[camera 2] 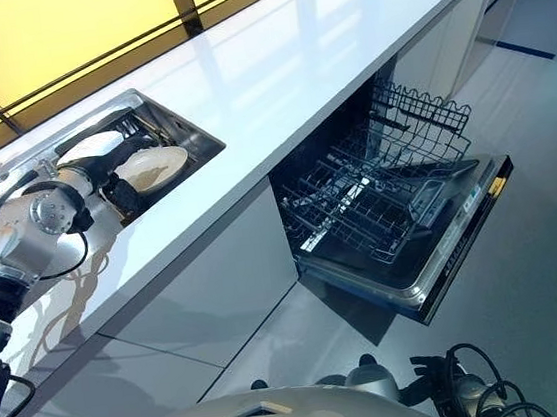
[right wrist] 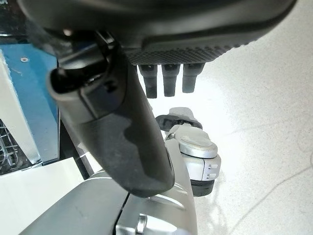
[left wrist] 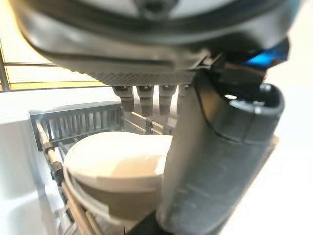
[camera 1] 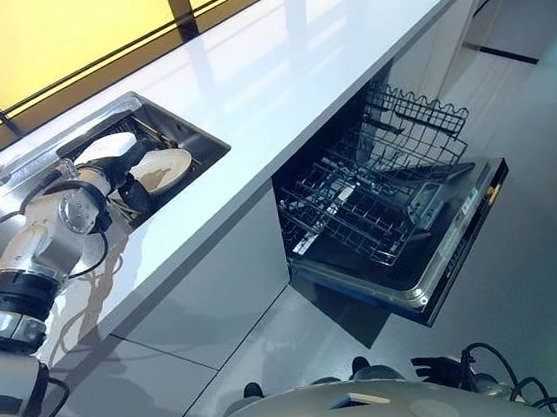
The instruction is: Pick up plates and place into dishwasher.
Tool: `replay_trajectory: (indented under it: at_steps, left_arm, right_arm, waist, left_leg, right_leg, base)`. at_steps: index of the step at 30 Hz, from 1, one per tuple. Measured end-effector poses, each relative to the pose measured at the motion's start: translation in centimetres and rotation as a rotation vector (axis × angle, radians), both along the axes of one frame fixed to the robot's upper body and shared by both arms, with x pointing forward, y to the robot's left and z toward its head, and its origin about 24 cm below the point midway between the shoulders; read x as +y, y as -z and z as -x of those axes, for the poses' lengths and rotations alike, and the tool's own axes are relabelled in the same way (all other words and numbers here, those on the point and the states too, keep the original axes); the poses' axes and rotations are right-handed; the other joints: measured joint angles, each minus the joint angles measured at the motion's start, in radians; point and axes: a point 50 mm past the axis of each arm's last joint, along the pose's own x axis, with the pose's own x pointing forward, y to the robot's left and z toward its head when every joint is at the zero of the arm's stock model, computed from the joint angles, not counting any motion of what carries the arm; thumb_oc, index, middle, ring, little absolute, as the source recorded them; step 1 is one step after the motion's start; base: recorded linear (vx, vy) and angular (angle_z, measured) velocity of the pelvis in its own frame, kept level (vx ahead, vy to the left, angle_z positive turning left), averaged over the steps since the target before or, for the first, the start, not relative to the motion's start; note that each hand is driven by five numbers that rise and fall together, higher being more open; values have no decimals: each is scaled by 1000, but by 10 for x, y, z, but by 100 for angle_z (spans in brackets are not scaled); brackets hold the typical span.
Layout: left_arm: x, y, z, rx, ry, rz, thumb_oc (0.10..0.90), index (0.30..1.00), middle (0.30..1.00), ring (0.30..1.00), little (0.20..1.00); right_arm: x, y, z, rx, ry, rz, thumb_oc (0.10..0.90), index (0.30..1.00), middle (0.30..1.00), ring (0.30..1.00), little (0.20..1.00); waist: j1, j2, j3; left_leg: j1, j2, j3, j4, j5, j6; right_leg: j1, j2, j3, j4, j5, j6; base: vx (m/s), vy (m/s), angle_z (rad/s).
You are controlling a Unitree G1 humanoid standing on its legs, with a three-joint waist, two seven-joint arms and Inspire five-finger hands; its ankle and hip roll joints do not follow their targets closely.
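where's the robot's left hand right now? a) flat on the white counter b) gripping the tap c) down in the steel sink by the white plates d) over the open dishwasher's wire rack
c: the dark left hand reaches down into the stainless steel sink, right next to the round white plates that sit in it.

The countertop (camera 1: 272, 58) is glossy, the sink (camera 1: 40, 150) shiny metal, the plates (camera 1: 158, 170) smooth and glazed, the dishwasher rack (camera 1: 360, 214) wire.
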Motion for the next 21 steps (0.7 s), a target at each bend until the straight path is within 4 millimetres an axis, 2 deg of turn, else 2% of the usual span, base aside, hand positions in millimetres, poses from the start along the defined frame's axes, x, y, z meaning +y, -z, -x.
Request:
replay_trajectory:
  at_steps: [1,2,8,12,21]
  left_arm:
    - [-2,4,0,1,-1,0,111,309,309,309,211]
    - [-4,7,-1,3,5,-6,100,300,300,300,200]
    - [-10,26,-1,-28,-25,-22,100,300,300,300,200]
    - [-9,23,-2,-118,-40,-25,100,300,300,300,200]
    - [-5,18,0,-231,-59,-23,100,300,300,300,200]
  right_arm:
    - [1,0,0,0,0,-1,800,900,900,900,900]
    - [0,0,1,3,1,-1,800,900,900,900,900]
    - [0,0,1,6,-1,-3,800,900,900,900,900]
    - [2,1,0,3,-2,-8,800,900,900,900,900]
    - [4,1,1,7,-6,-24,800,900,900,900,900]
  waist:
    - [-2,-1,0]
    - [0,-1,0]
    - [9,-4,0]
    - [-2,-10,-3]
    - [4,-20,0]
  left_leg:
    - [0,0,1,0,-1,1]
    - [0,0,1,0,-2,3]
    - [3,2,2,0,-4,-1]
    - [4,8,27,0,-4,-1]
    - [5,10,34,0,0,-2]
  right_leg:
    - [-1,0,0,0,0,0]
    - [-2,0,1,0,-1,2]
    - [-6,0,1,7,-6,0]
    - [-9,1,4,8,-6,0]
    - [-3,4,8,1,5,-3]
  base:
    - [0,0,0]
    - [0,0,0]
    - [0,0,0]
    - [1,-2,-5]
    - [-2,-1,-1]
